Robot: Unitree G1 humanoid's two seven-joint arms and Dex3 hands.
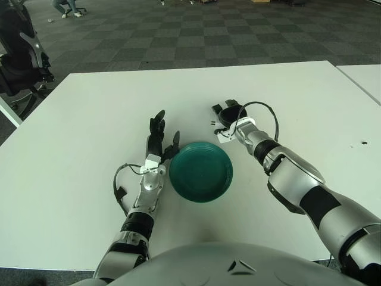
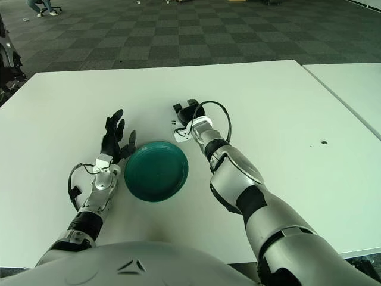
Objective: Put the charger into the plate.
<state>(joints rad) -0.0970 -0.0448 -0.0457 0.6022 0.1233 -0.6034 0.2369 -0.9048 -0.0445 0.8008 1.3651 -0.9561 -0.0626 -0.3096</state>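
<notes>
A round teal plate [image 1: 200,171] lies on the white table [image 1: 89,119] in front of me. My right hand [image 1: 228,114] is just behind the plate's far right rim, low over the table. Its dark fingers are open around a small white charger [image 1: 227,117], whose two prongs stick out to the left. Most of the charger is hidden by the fingers. My left hand [image 1: 158,138] shows beside the plate's left rim with its fingers spread and upright, holding nothing.
The table's far edge [image 1: 196,67] runs along the back, with checkered carpet beyond it. A second white table [image 1: 366,77] stands at the far right. A black chair [image 1: 21,53] stands off the table's left corner.
</notes>
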